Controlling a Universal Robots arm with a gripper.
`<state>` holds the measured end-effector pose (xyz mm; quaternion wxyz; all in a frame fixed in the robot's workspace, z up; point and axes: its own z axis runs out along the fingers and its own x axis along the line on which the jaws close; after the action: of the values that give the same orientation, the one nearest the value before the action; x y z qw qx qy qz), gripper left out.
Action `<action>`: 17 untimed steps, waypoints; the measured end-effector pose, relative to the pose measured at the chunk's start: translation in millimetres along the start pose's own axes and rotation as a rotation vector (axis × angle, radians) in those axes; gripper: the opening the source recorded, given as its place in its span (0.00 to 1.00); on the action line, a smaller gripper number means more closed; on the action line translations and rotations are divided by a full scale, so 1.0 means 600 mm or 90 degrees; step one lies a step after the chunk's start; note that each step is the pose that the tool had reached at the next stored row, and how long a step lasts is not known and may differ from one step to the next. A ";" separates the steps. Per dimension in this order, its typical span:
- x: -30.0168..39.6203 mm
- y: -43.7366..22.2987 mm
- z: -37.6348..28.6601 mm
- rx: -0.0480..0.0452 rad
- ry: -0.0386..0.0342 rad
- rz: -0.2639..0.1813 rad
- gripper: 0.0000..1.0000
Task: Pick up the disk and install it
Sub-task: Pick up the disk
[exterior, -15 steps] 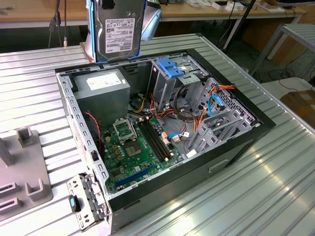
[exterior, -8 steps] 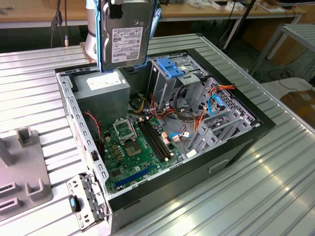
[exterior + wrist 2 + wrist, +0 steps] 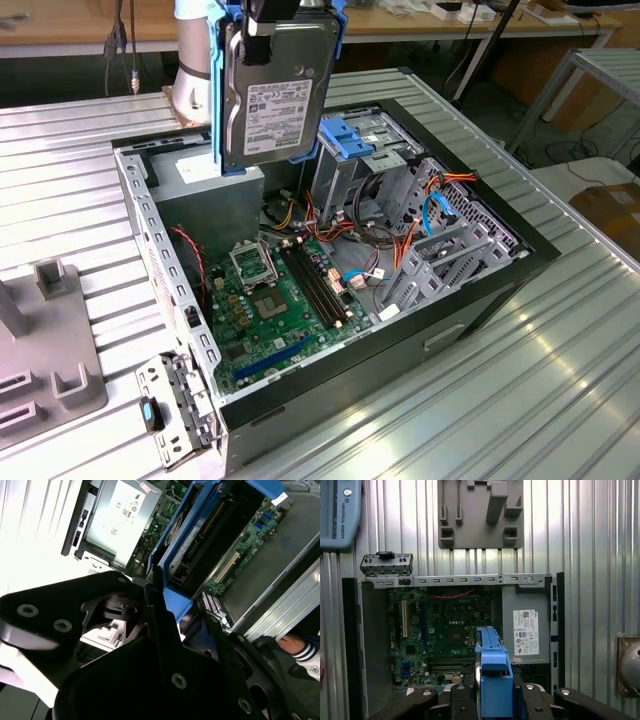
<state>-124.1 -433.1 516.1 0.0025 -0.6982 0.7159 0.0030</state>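
The disk (image 3: 278, 95) hangs upright above the open computer case, near its back corner on the exterior view's left. Its silver body and white label face the exterior camera, with blue carrier rails along both sides. My gripper (image 3: 268, 25) is shut on the disk's top edge. In the first wrist view the disk (image 3: 492, 672) is seen edge-on as a blue strip between the black fingers (image 3: 462, 700), over the motherboard (image 3: 440, 625). The second wrist view has the disk (image 3: 200, 535) reaching away from the gripper (image 3: 172, 605) towards the case interior.
The open case (image 3: 520, 262) lies on a ribbed metal table. Inside are the motherboard (image 3: 270, 300), a grey power supply (image 3: 200, 195) below the disk, and a drive cage with a bare blue bracket (image 3: 352, 140). A grey fixture (image 3: 50, 350) stands beside the case. A person's sleeve (image 3: 305, 655) is nearby.
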 end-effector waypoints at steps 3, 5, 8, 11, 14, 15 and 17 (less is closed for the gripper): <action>0.000 0.000 0.000 -0.0001 0.0001 0.000 0.37; 0.005 0.000 0.000 -0.0001 0.0001 0.000 0.37; 0.028 -0.001 0.000 -0.0001 0.0000 0.000 0.37; 0.031 -0.001 0.000 -0.0001 0.0001 0.000 0.37; 0.031 -0.001 0.000 -0.0009 0.0002 0.000 0.37; 0.031 -0.001 0.000 -0.0021 0.0001 0.000 0.37; 0.031 -0.001 0.000 -0.0036 0.0001 0.000 0.37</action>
<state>-124.1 -451.9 516.0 0.0004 -0.6982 0.7159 0.0050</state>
